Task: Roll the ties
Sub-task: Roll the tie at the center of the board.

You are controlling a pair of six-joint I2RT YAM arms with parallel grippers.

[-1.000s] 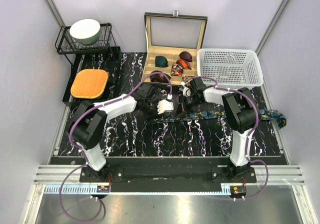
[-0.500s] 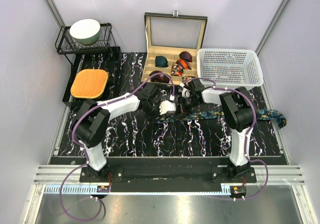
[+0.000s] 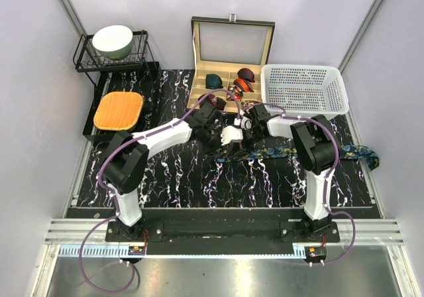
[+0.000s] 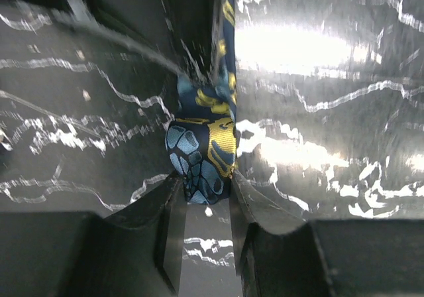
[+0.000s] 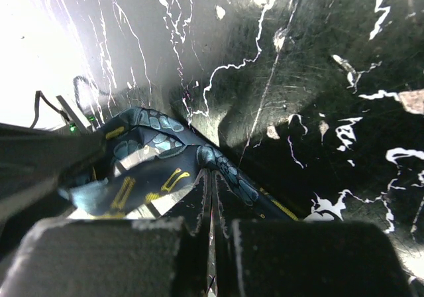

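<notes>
A navy tie [image 3: 275, 152] patterned in teal and gold lies stretched across the black marbled tabletop [image 3: 172, 178], reaching its right edge. The left pincer [image 4: 202, 201] is closed narrowly on the tie's small rolled end. The right pincer [image 5: 212, 207] is pinched almost shut on the strip just beside it. The fabric looks light, soft and slippery, so the coil is probably best held across its sides so it cannot spring loose

The top view looks steeply down over the whole bench [image 3: 179, 178]; both wrist views sit close, facing the same navy tie [image 4: 202, 154].
</notes>
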